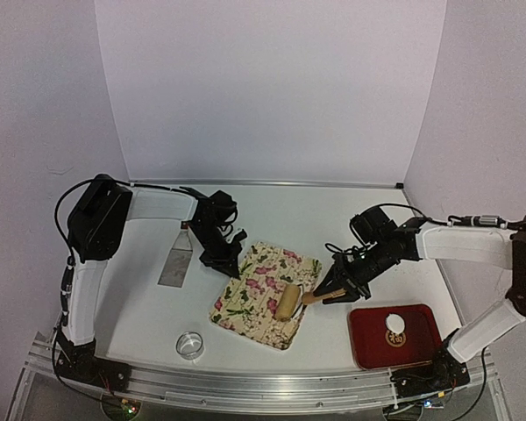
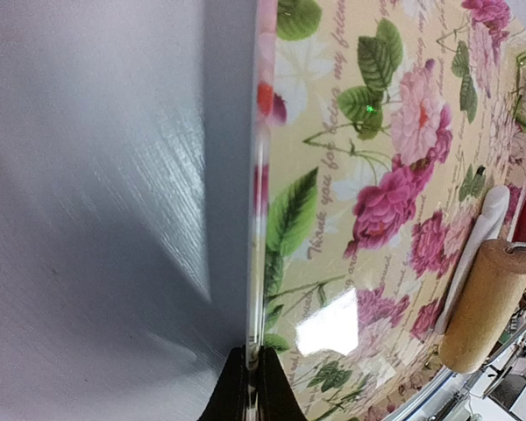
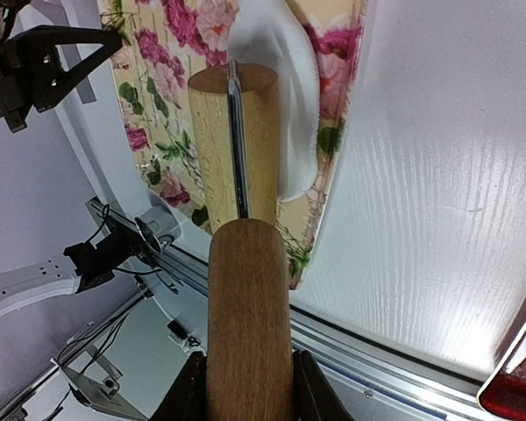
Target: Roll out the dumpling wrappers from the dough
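From where I stand, the two arms have split the job. The left pincer [image 2: 250, 390] is clamped shut on the thin far-left edge of the board [image 1: 254, 294], and I take that as a way of pinning it so it cannot skate across the desk [image 1: 351, 228] once pressure comes on. The right pincer [image 3: 250, 386] is closed around the handle [image 3: 250, 298] of the roller [image 1: 289, 303], gripping from both sides. The barrel lies near the board's near-right corner, partly over a lump of white dough [image 3: 294, 79] that shows beyond its end. Holding the handle low and roughly at a right angle to the barrel looks meant to let the arm push weight along the board instead of tipping the roller. One small round wrapper [image 1: 394, 325] lies on the red tray [image 1: 421, 346] at the right, well apart from the board, presumably parked there out of the rolling path. A metal ring cutter [image 1: 190, 344] sits on the desk near the left arm's base, and a flat scraper [image 1: 175, 263] lies beside the left arm; neither is being touched. To my eye the dough needs more flattening before another disc can be cut.
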